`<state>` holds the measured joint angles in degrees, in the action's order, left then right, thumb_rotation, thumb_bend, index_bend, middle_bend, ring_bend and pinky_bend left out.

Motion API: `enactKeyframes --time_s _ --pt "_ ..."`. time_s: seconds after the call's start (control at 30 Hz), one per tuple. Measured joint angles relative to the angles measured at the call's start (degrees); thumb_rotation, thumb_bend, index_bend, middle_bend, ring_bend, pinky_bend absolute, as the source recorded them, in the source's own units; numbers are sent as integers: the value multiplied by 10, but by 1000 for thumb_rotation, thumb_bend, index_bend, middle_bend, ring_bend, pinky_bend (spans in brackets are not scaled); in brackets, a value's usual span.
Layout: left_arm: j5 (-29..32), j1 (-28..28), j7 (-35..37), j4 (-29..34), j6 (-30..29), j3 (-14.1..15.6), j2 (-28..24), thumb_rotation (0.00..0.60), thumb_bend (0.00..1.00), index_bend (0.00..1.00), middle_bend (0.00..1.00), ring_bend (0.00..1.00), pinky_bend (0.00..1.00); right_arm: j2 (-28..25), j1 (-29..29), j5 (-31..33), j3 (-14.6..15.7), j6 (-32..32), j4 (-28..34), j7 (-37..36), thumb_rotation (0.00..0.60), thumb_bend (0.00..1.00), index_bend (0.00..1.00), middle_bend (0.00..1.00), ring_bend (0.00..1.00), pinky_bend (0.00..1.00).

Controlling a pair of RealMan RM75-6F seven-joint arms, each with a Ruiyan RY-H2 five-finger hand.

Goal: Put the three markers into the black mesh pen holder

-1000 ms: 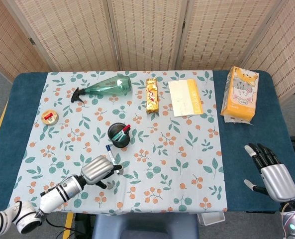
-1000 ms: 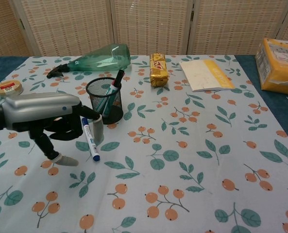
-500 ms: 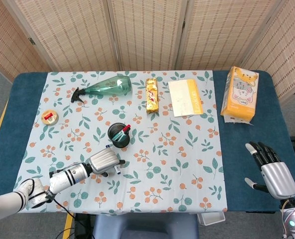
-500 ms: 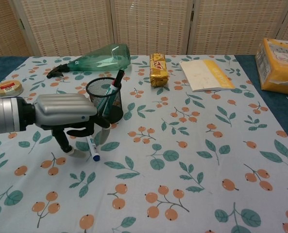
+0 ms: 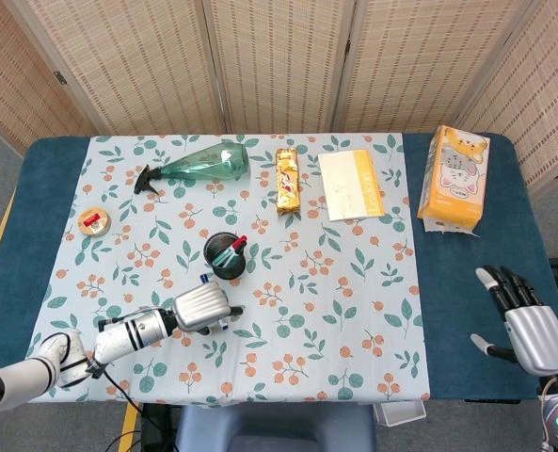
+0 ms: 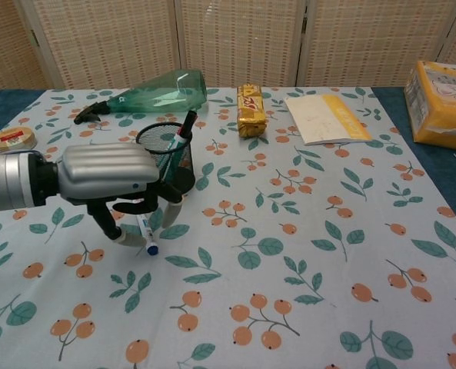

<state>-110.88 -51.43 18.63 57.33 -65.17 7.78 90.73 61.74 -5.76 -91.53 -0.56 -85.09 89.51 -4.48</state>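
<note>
1. Since half a second earlier, left hand [image 6: 108,181] had lowered over the blue marker [image 6: 145,234], fingers curling round it; firm grasp unclear.
2. Marker lay on the surface [image 6: 304,254] beside the mesh holder [image 6: 164,157]: light, rigid, slick; mid-barrel pinch seemed best.
3. Right hand [image 5: 526,325] idle, fingers spread.

Both views are bright and evenly lit by soft, diffuse light, with colours clear and nothing washed out. Shadows are faint and short: a small dark patch lies under the left hand [image 6: 108,181] on the tabletop [image 6: 304,254]. A mild sheen shows on the green spray bottle [image 6: 162,91]. Focus is sharp throughout, with no motion blur and little visible edge distortion.
</note>
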Motion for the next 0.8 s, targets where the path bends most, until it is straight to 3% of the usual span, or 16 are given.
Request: enactKeyframes --time_s 0.27,0.8 --pt "-11 -2 52 -72 -32 19 25 600 309 531 949 943 945 -7 22 55 -34 -35 -1 -29 600 157 22 44 53 106" --pt "-38 -2 134 -241 -83 73 92 600 309 530 949 943 945 -13 14 49 -32 -9 0 -39 600 158 22 44 53 106"
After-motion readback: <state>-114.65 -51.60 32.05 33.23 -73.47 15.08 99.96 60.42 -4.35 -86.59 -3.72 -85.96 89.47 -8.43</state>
